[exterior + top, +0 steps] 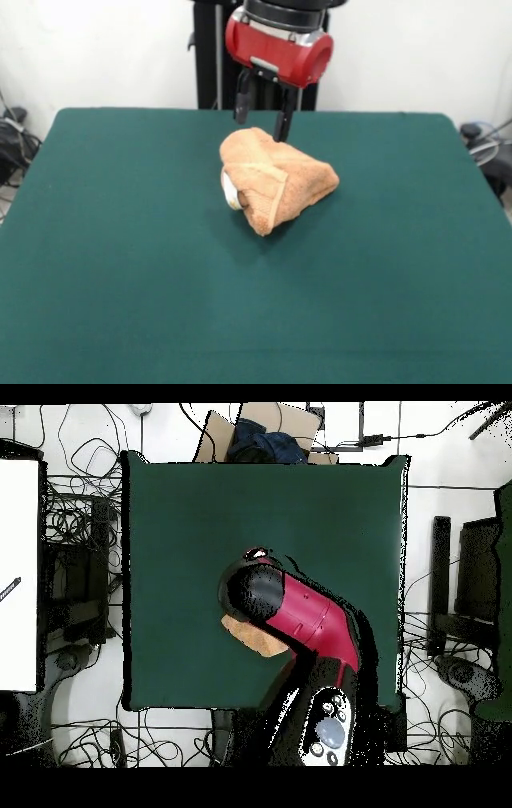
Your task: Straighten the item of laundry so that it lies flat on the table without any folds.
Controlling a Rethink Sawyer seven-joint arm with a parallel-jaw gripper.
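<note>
On the green worktop (120, 264) we see the towel (276, 182) bunched; the hand (262, 117) hovers open above it.

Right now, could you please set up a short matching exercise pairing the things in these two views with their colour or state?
Things:
1. towel
2. table
3. pincer
4. arm

Descriptions:
A. dark green, flat
B. red and black, covering most of the cloth from above
C. open, well above the cloth
D. orange-tan, bunched in a heap

Pairs: 1-D, 2-A, 3-C, 4-B
</note>
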